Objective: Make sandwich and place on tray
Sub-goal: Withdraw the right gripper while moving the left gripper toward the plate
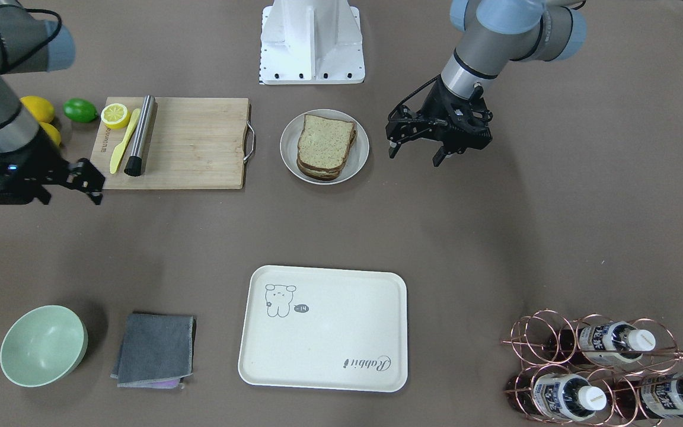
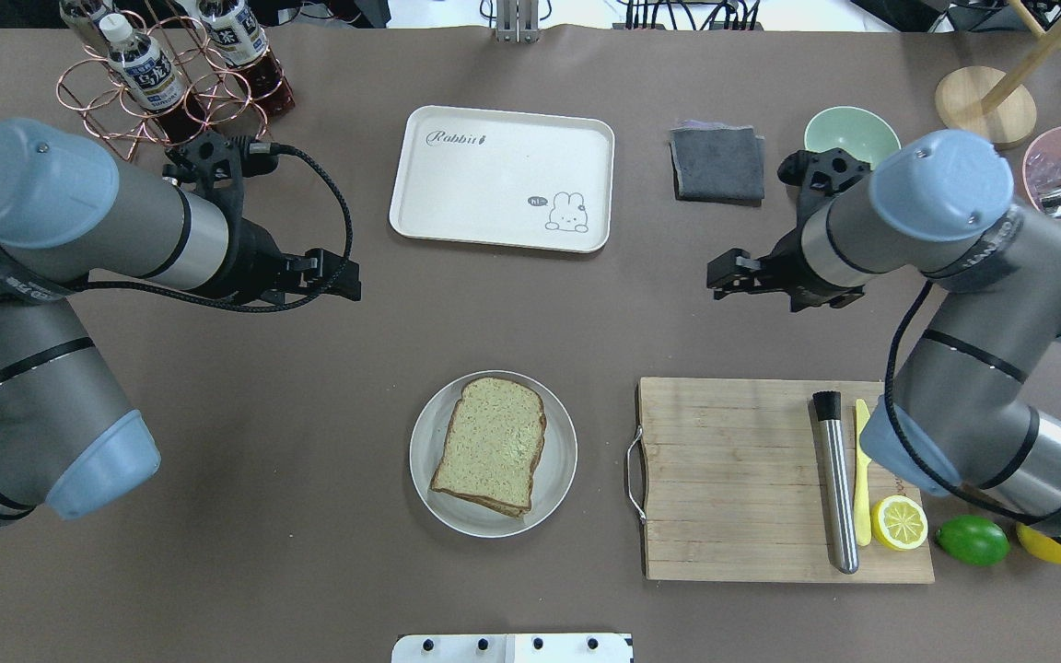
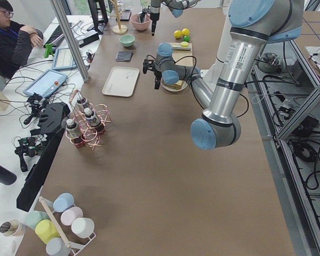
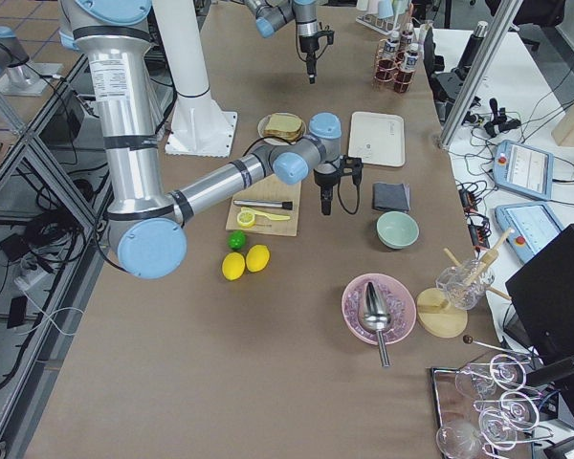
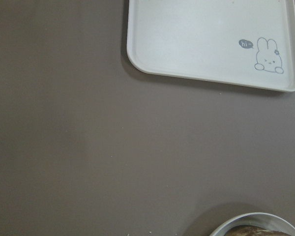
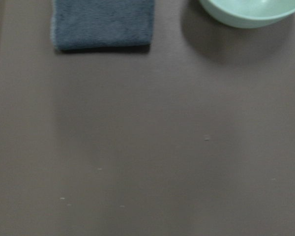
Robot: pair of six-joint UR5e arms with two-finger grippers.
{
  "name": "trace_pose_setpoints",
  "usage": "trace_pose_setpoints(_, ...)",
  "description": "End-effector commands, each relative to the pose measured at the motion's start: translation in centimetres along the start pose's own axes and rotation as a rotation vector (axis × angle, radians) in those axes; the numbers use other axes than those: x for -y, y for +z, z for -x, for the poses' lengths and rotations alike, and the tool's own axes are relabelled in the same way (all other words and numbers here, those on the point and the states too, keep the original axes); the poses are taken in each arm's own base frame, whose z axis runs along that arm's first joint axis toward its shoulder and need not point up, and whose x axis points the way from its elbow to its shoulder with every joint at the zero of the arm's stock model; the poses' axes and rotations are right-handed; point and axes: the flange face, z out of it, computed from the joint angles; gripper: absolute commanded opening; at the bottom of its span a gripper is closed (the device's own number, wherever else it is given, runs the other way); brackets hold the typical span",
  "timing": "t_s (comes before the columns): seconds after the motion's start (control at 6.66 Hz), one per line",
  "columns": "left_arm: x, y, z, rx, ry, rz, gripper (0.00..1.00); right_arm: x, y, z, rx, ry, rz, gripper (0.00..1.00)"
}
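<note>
The sandwich (image 1: 325, 145) is a stack of speckled tan bread slices on a round white plate (image 1: 363, 153) at the table's middle; it also shows in the overhead view (image 2: 492, 445). No egg shows. The cream tray (image 1: 324, 350) lies bare across the table; it also shows in the overhead view (image 2: 503, 177) and the left wrist view (image 5: 201, 34). My left gripper (image 1: 415, 155) is open and empty, hovering beside the plate. My right gripper (image 1: 69, 193) looks open and empty, above the table by the corner of the wooden cutting board (image 1: 193, 142).
The board holds a steel muddler (image 1: 140, 135), a yellow knife (image 1: 123, 141) and a half lemon (image 1: 115, 115); a lime (image 1: 80, 110) and lemons lie beside it. A green bowl (image 1: 43, 345), a grey cloth (image 1: 156, 349) and a copper bottle rack (image 1: 596, 367) flank the tray.
</note>
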Motion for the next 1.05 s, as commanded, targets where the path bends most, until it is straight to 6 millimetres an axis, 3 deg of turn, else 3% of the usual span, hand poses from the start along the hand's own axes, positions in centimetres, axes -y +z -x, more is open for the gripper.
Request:
trace_pose_setpoints(0.0, -0.7, 0.6, -0.2, 0.002, 0.000, 0.008, 0.98, -0.4, -3.4, -13.6, -0.014, -0.086, 0.031, 1.00)
trace_pose_setpoints(0.45, -1.4, 1.9, -0.2, 0.011, 0.005, 0.029, 0.98, 0.3, -10.9, -26.5, -0.071, -0.135, 0.115, 1.00)
trace_pose_setpoints(0.6, -1.5, 2.0, -0.3, 0.012, 0.012, 0.032, 0.98, -0.7, -10.5, -30.0, -0.083, -0.037, 0.202, 1.00)
trace_pose_setpoints(0.75, -2.5, 3.5, -0.1, 0.028, 0.015, 0.057, 0.98, -2.2, -10.1, -33.9, -0.083, 0.049, 0.220, 1.00)
trace_pose_setpoints(0.9, -3.0, 5.6, 0.9, 0.079, 0.016, 0.038, 0.98, -3.5, -9.3, -35.1, -0.090, 0.070, 0.239, 1.00)
